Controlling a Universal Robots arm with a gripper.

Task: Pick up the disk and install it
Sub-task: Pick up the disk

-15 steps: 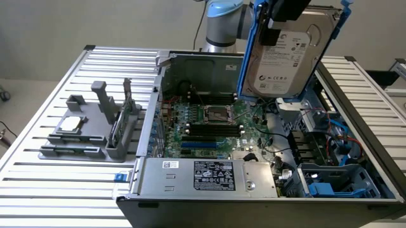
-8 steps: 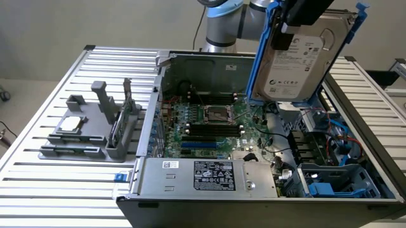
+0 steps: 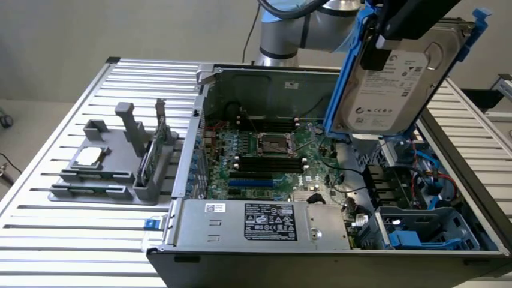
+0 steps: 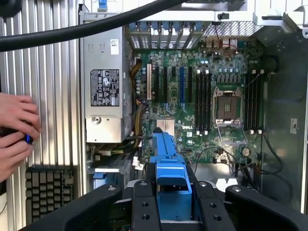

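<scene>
- Fingers (image 4: 144, 207), black, clenched on the blue carrier (image 4: 168, 163) of the disk (image 3: 396, 84).
- Disk held aloft, nearly upright, white label facing the exterior view; clear of the open computer case (image 3: 186, 174), above its side at the exterior view's right.
- Motherboard (image 4: 207, 96) lies exposed below; power supply (image 3: 264, 222) at the case's near end.
- Grey holder (image 3: 120, 174) on the slatted surface (image 3: 48, 240), at the exterior view's left, beside the case.
- Person's hands (image 4: 17, 130) over the surface, near a keyboard (image 4: 48, 192).
</scene>
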